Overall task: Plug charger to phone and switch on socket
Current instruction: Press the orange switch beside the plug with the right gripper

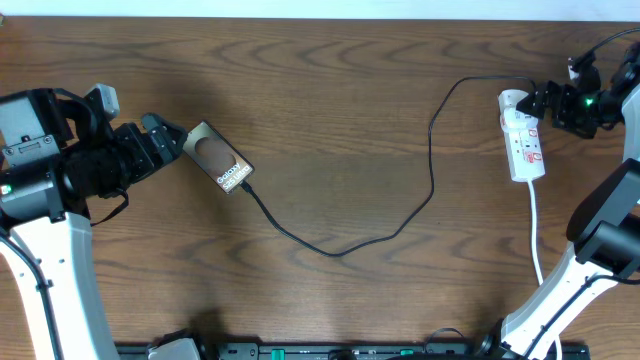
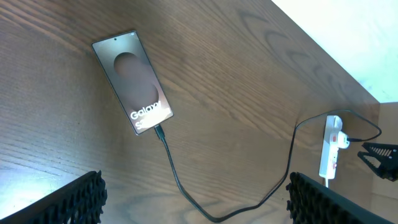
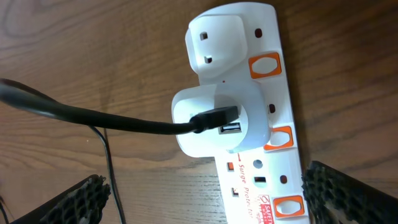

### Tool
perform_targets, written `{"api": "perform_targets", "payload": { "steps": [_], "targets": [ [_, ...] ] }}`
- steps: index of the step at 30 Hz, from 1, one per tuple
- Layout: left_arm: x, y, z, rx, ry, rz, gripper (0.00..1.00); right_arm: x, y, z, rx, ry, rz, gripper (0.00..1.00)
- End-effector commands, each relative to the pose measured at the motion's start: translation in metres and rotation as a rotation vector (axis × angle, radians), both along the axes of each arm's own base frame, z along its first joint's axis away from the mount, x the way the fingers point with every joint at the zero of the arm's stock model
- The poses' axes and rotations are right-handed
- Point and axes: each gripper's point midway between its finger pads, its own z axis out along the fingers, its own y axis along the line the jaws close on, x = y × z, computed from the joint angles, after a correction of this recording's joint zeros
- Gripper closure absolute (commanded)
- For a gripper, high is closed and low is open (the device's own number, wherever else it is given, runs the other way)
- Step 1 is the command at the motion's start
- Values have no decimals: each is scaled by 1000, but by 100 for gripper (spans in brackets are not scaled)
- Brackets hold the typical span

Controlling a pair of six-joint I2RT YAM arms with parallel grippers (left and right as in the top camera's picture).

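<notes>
Phone (image 1: 217, 160) reading "Galaxy" sat left of the table's (image 1: 330, 110) middle, cable (image 3: 124, 121) plugged in and running to the "Surge" power strip (image 1: 527, 160) by the right edge. Left gripper (image 1: 176, 138) and right gripper (image 1: 541, 102) both gaped wide, holding nothing.

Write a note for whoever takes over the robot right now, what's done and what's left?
Left gripper: open, empty, beside the phone.
Right gripper: open, empty, by the socket.
Done: the charger tip is in the phone; its other end is in the white adapter on the socket.
Left: probably press the orange switch beside the adapter; whether it is already on cannot be told.
</notes>
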Motion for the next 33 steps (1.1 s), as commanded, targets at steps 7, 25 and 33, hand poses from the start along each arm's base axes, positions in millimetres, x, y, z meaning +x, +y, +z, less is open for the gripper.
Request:
{"api": "perform_targets", "payload": {
  "steps": [7,25,33],
  "targets": [
    [1,3,1,30,-8,-10,8,-8,8,-14,30,52,-9,1],
    [1,3,1,30,-8,-9,8,-6,26,-33,37,73,30,1],
    [1,3,1,29,-6,-10,8,-4,24,-45,31,86,29,1]
  ]
}}
